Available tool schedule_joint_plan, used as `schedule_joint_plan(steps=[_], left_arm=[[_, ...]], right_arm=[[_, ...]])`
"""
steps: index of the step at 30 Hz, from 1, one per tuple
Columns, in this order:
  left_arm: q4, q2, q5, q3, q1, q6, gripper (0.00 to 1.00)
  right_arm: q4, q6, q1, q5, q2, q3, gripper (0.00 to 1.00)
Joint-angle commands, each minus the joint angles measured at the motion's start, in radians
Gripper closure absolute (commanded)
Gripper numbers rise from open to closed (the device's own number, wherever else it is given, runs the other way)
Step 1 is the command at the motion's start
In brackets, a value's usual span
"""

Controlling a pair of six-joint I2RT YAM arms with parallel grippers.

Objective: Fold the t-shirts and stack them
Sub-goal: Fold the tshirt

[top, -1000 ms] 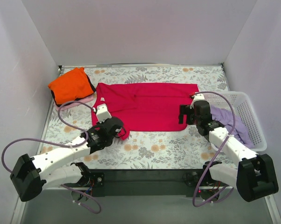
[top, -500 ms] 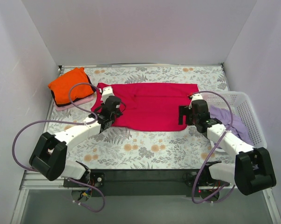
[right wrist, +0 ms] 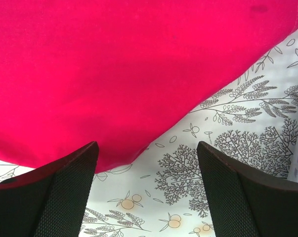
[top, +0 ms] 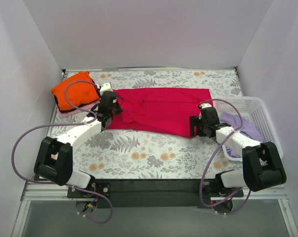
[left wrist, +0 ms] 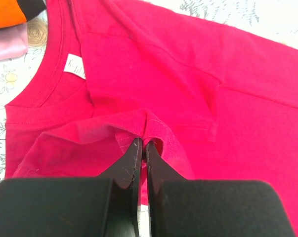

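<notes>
The crimson t-shirt (top: 161, 111) lies spread across the middle of the table, its collar (left wrist: 45, 84) to the left. My left gripper (top: 110, 102) hovers over the collar end and is shut on a hemmed fold of this shirt (left wrist: 143, 143), lifted over the shirt's body. At the shirt's near right corner (right wrist: 114, 158) my right gripper (top: 198, 126) is low over the table and open. Its left finger (right wrist: 64, 187) stands by the cloth edge and the shirt's corner is between its fingers. The orange t-shirt (top: 73, 90) sits folded on the pale pink one (top: 78, 109) at the back left. The lavender t-shirt (top: 243, 127) lies crumpled in the basket.
A white lattice basket (top: 270, 126) stands at the right edge of the floral table cover (top: 153, 153). White walls close in the left, back and right sides. The orange and pink stack (left wrist: 5, 29) lies just left of the crimson collar.
My left gripper has carried the crimson fold from the near left corner back towards the collar. The right gripper has dropped closer to the shirt's near right corner.
</notes>
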Motion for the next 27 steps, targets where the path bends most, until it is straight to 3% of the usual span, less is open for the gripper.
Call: schedule_joint_plan(steps=[1, 10, 13, 14, 16, 18, 22, 24, 27], left_arm=[[0.018, 0.005, 0.039, 0.028, 0.018, 0.025, 1.0], [0.029, 0.021, 0.058, 0.034, 0.044, 0.04, 1.0], [0.027, 0.025, 0.056, 0.034, 0.047, 0.045, 1.0], [0.029, 0.024, 0.056, 0.034, 0.048, 0.047, 1.0], [0.027, 0.019, 0.058, 0.033, 0.051, 0.05, 1.0], [0.026, 0.012, 0.056, 0.03, 0.054, 0.053, 1.0], [0.02, 0.012, 0.067, 0.042, 0.07, 0.062, 1.0], [0.017, 0.03, 0.08, 0.066, 0.079, 0.068, 1.0], [0.014, 0.076, 0.087, 0.096, 0.096, 0.077, 1.0]], right_arm=[[0.01, 0.014, -0.003, -0.018, 0.0, 0.042, 0.29], [0.064, 0.02, -0.009, -0.052, 0.108, 0.056, 0.51], [0.073, 0.02, -0.009, -0.058, 0.144, 0.062, 0.67], [0.072, 0.02, -0.009, -0.057, 0.145, 0.068, 0.79], [0.058, 0.02, -0.009, -0.05, 0.127, 0.076, 0.92], [0.046, 0.014, -0.009, -0.018, 0.098, 0.1, 0.99], [-0.032, -0.019, -0.009, -0.001, 0.124, 0.238, 0.96], [-0.059, -0.03, -0.011, -0.041, 0.167, 0.35, 0.8], [-0.086, -0.043, -0.011, -0.044, 0.285, 0.471, 0.79]])
